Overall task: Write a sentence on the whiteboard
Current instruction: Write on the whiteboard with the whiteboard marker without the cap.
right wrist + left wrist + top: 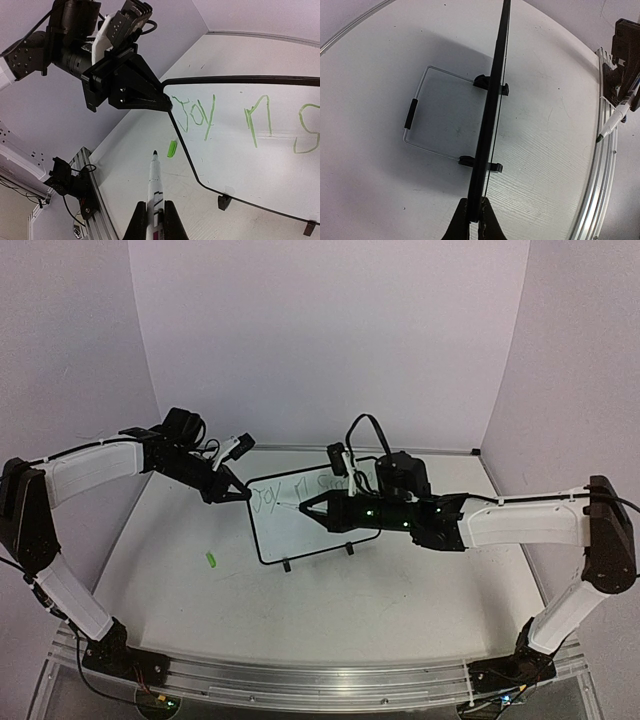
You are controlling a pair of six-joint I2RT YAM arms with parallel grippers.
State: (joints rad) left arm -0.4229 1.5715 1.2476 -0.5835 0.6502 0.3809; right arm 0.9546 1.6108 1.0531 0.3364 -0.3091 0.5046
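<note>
Left tool (243,496) on corner edge of whiteboard (290,540)

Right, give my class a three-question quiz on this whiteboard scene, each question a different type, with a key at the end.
1. True or false: the left jaws grip the whiteboard by its edge.
2. What do the right jaws hold? A) a marker B) an eraser C) nothing
3. Fill in: the first green word on the board reads ____.
Key: 1 true; 2 A; 3 Joy.
</note>
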